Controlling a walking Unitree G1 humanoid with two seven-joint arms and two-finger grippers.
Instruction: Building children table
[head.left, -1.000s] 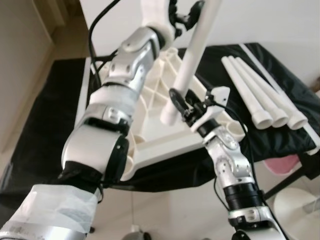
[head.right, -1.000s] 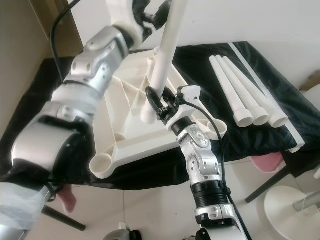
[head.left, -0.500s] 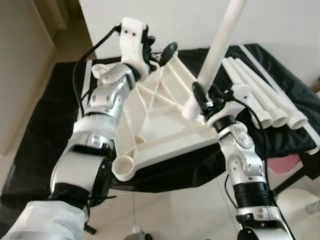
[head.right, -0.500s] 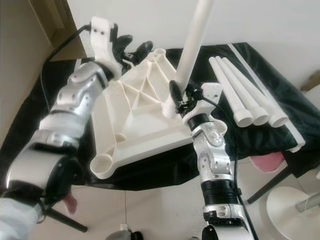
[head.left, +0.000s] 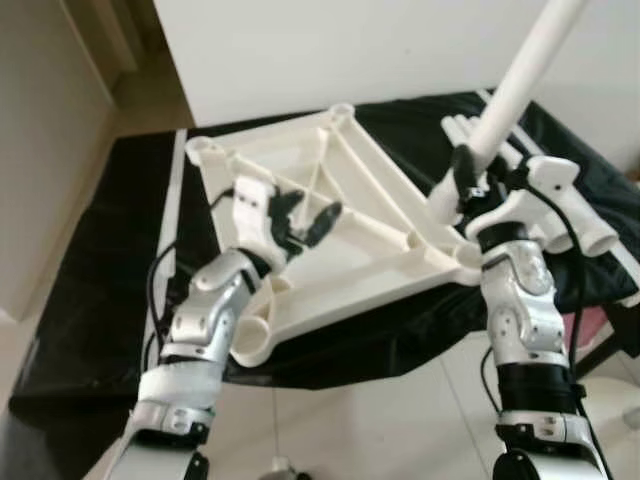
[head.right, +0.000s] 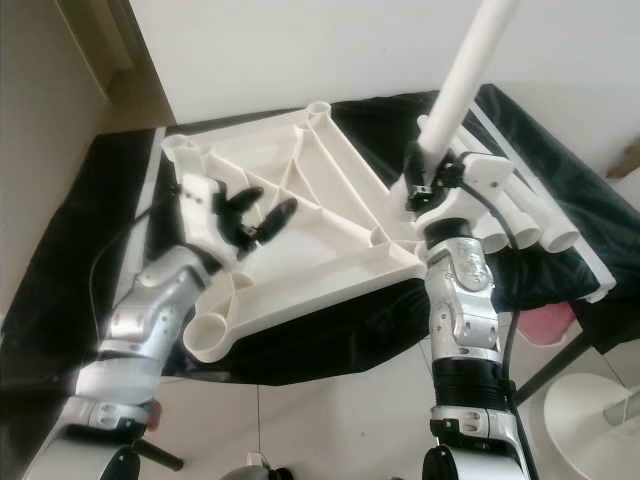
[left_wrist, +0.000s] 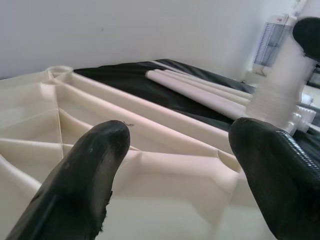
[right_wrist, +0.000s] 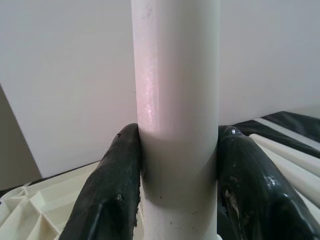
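Right wrist view: right gripper (right_wrist: 176, 200) jaws clamped on a white table leg (right_wrist: 175, 100). Left gripper (head.left: 305, 218) jaws spread wide, empty, over the upside-down tabletop (head.left: 350, 235).

A black-draped desk (head.left: 90, 300) carries everything here. Lying flat across its middle is the cream tabletop (head.left: 330, 230), upside down, ribs facing up, round leg sockets at the corners, and its near corner lies close to the desk's front edge. Off to the right, a bundle of white legs (head.right: 530, 225) lies side by side on the black cover.
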